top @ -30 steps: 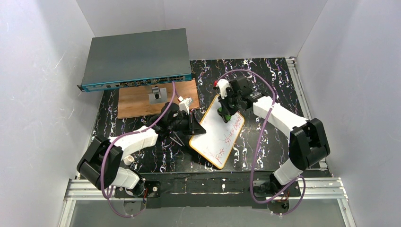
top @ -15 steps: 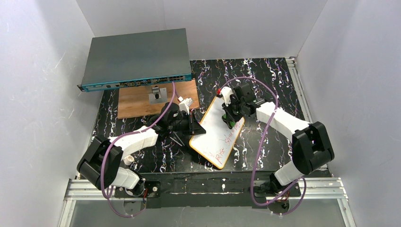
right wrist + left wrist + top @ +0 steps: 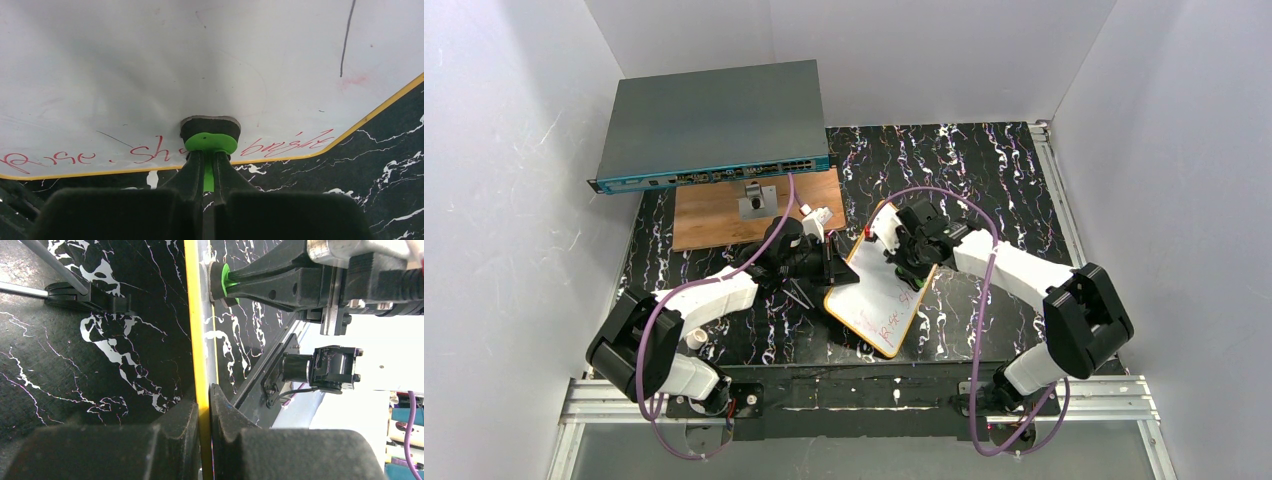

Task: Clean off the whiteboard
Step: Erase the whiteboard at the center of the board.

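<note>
The left arm's fingers (image 3: 175,425) were clenched on the left long edge of the yellow-framed rectangular whiteboard (image 3: 869,290). It lay at the middle of the black, white-veined bench (image 3: 984,170), its long axis running from far to near and a little leftward. To its right, the right arm's fingers (image 3: 192,170) were clamped on the green-handled eraser with a dark felt pad (image 3: 210,131), pressed flat against the white face. 1 line of red handwriting (image 3: 150,150) ran along the board's right long edge, extending past the pad on both sides. The right arm was the nearer one, so the next wipe would likely follow that edge, along the long axis.
</note>
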Controlling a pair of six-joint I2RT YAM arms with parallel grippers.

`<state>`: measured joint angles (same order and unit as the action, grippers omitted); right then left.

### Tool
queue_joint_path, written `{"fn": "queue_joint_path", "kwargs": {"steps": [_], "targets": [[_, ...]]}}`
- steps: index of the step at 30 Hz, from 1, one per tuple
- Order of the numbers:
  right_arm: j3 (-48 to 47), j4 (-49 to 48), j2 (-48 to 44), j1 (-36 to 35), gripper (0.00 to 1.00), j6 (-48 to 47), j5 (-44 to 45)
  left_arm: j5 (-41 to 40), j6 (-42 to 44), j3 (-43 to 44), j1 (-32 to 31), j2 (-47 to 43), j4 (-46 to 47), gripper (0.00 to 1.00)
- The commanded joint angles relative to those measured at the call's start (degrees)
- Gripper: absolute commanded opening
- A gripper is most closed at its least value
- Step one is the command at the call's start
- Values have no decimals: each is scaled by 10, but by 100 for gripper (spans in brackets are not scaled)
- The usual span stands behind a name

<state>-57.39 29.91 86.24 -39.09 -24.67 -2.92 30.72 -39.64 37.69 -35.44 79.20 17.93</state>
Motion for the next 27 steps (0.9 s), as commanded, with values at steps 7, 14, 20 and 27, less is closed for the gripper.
{"fn": "queue_joint_path", "kwargs": {"steps": [7, 14, 20, 27], "targets": [[31, 77, 57, -19, 1, -28, -16, 55, 54, 16, -19, -29, 31, 0], [10, 47, 57, -4, 1, -3, 10, 58, 50, 14, -19, -23, 40, 0], [-118, 57, 88, 80, 1, 48, -66, 60, 52, 14, -19, -26, 33, 0], [-245, 65, 153, 137, 1, 96, -81, 61, 54, 16, -19, -25, 30, 0]]}}
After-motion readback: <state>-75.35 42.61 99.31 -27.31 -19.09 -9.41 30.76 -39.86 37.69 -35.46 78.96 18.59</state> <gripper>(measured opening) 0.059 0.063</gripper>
